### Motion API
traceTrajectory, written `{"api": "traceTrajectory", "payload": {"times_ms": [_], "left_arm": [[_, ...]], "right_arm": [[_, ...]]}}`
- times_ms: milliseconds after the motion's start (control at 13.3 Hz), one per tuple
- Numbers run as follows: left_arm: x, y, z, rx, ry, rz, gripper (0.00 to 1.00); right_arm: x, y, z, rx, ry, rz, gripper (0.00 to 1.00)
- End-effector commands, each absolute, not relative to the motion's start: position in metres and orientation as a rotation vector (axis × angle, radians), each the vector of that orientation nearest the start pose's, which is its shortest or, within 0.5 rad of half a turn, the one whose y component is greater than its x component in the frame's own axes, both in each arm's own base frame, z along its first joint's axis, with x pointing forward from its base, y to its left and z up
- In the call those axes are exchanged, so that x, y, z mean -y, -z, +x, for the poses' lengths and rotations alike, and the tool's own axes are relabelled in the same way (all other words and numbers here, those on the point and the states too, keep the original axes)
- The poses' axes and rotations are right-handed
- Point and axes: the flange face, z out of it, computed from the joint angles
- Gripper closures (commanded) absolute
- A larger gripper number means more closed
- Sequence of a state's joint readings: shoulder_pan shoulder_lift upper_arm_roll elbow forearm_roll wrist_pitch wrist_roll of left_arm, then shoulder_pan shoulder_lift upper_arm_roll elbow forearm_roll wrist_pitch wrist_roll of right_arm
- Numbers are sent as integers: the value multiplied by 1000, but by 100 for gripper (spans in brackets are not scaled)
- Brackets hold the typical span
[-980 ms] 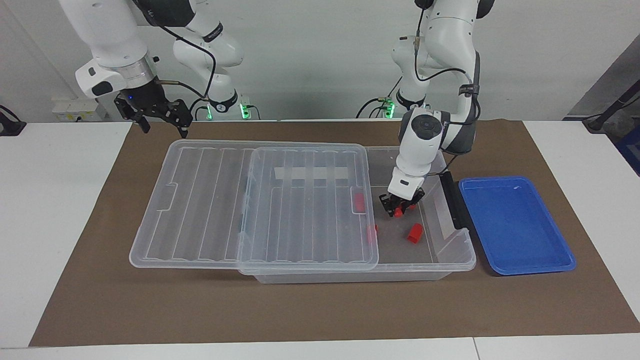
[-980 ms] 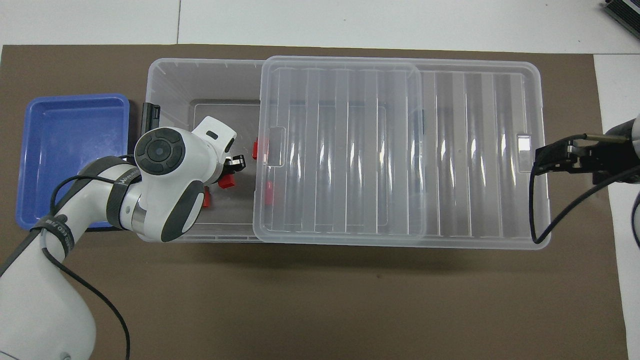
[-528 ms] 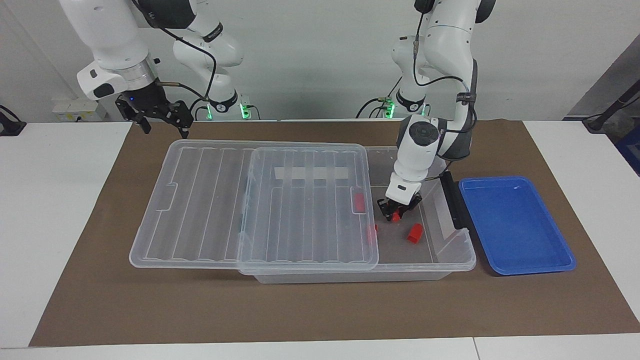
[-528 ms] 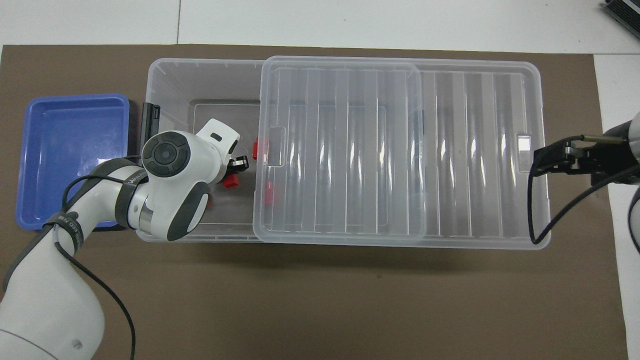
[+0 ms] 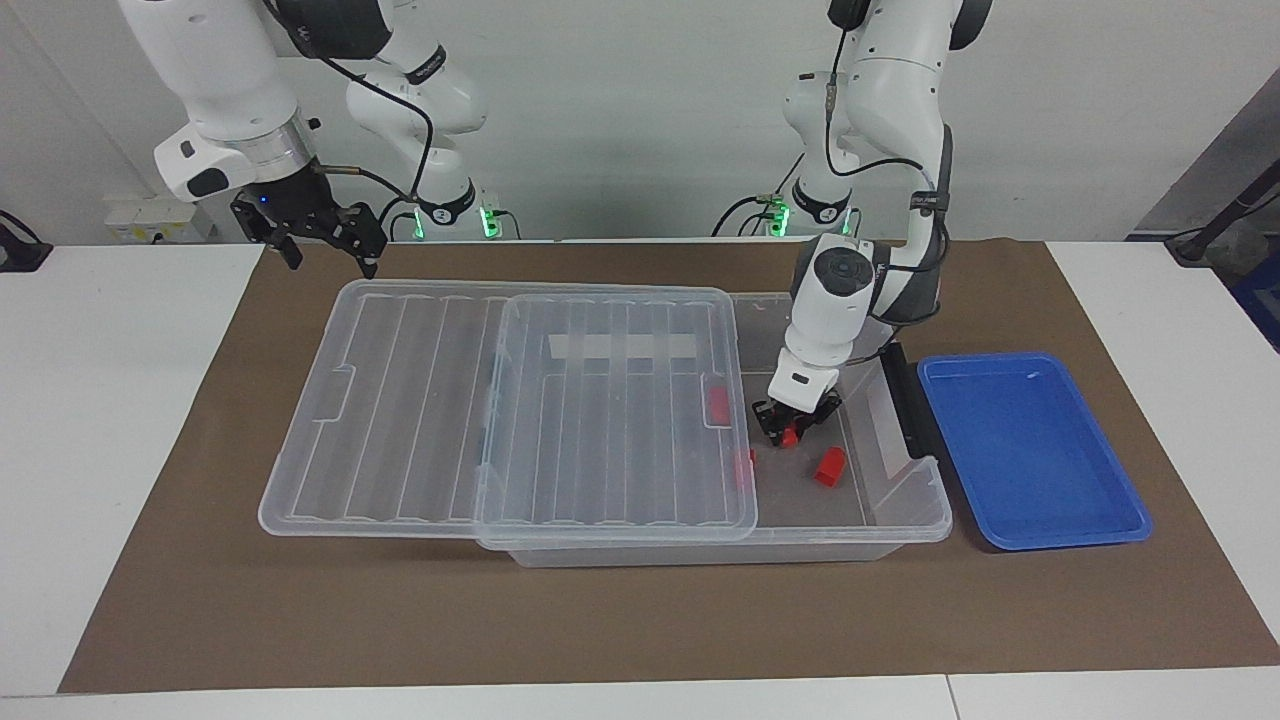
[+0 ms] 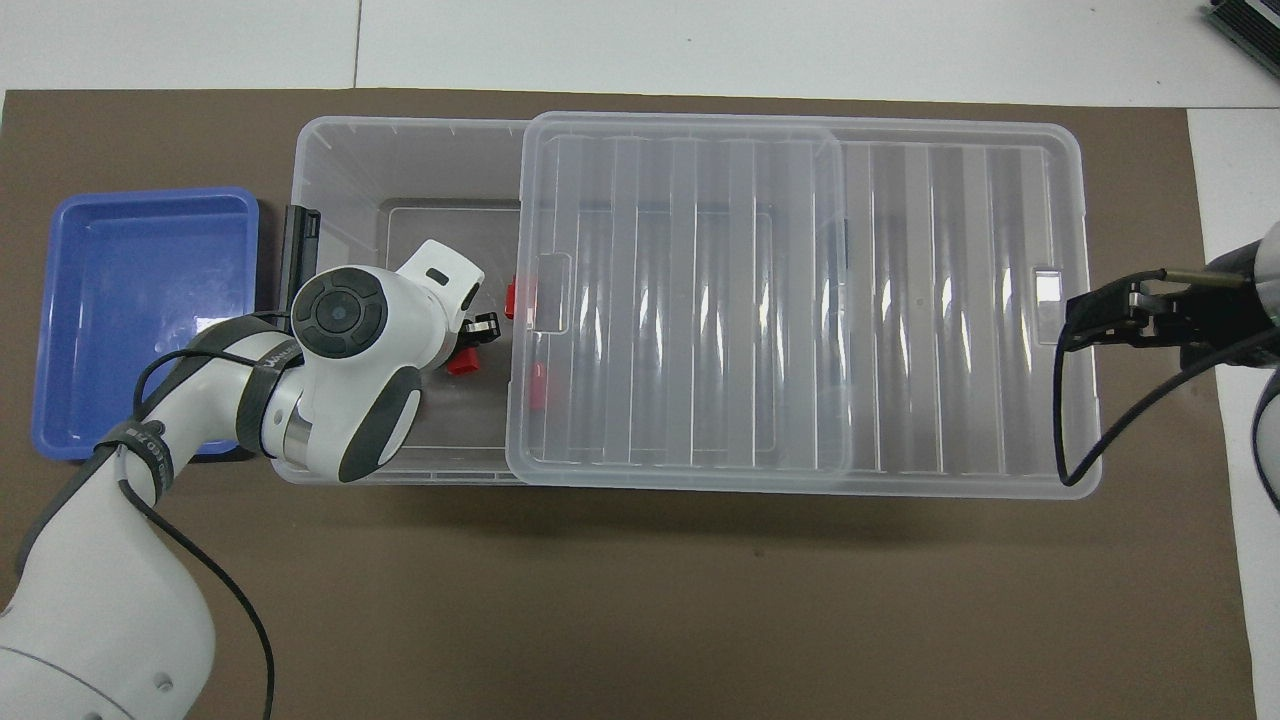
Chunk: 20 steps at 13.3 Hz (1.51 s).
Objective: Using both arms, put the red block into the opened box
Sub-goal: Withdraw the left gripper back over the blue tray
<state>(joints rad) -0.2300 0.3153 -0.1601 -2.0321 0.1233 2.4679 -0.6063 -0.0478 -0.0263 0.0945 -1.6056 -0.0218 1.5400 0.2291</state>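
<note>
Inside the box (image 5: 900,520), uncovered end: left pincer (image 5: 790,432) gripped red block (image 5: 790,436) | lid (image 5: 420,400) covered the rest | right pincer (image 5: 320,235) open, waiting over the counter (image 5: 120,400) | blue tray (image 5: 1030,450) beside the box.

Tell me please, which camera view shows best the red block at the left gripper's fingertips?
The facing view: there the red block shows partly between the left gripper's fingers, low inside the box. In the overhead view the left arm's wrist hides part of the block; only its red edge shows beside the gripper.
</note>
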Motion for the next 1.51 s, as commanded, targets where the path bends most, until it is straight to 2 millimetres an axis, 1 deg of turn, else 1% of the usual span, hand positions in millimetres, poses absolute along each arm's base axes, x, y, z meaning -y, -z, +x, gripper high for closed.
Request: {"api": "traceTrajectory", "payload": {"times_ms": [0,151,226,302,377,452,528,603,679,754,829,905,980,1056,1206,1282,1433], "left_arm": [[228,-296,560,182,214,-3146,31],[228,-297,559,180,204,-3142,3],[228,-300,560,182,186,-3134,0],[228,-306,562,183,171,-3125,0],[229,-317,564,183,160,-3116,0],[230,-335,566,184,160,-3108,0],[230,-355,568,186,154,-3098,0],[229,-377,570,191,157,-3089,0],[228,-398,571,201,156,-3081,0],[225,-416,572,208,149,-3072,0],[222,-434,572,223,142,-3065,0],[217,-453,571,238,145,-3064,0],[211,-473,570,258,154,-3059,0],[206,-493,568,269,148,-3050,0],[179,-527,570,296,136,-3036,0],[164,-542,567,258,146,-3038,0],[111,-570,563,230,129,-3081,0]], "right_arm": [[-17,-617,541,-260,-39,-3157,0],[-12,-612,543,-259,-25,-3156,1],[-9,-607,544,-254,-18,-3156,2],[-3,-601,546,-253,-7,-3156,5],[6,-595,548,-250,7,-3155,8],[13,-588,550,-230,26,-3155,14],[23,-582,551,-219,35,-3155,26],[34,-573,553,-213,48,-3157,35],[47,-563,554,-203,62,-3158,49],[55,-561,554,-200,74,-3159,61],[63,-555,555,-205,61,-3157,83],[76,-551,556,-209,68,-3157,100],[81,-546,559,-201,94,-3159,100],[84,-536,559,-208,113,-3158,100],[90,-523,563,-218,145,-3156,100],[96,-516,565,-232,131,-3156,100],[102,-500,576,-241,162,-3152,100]]}}
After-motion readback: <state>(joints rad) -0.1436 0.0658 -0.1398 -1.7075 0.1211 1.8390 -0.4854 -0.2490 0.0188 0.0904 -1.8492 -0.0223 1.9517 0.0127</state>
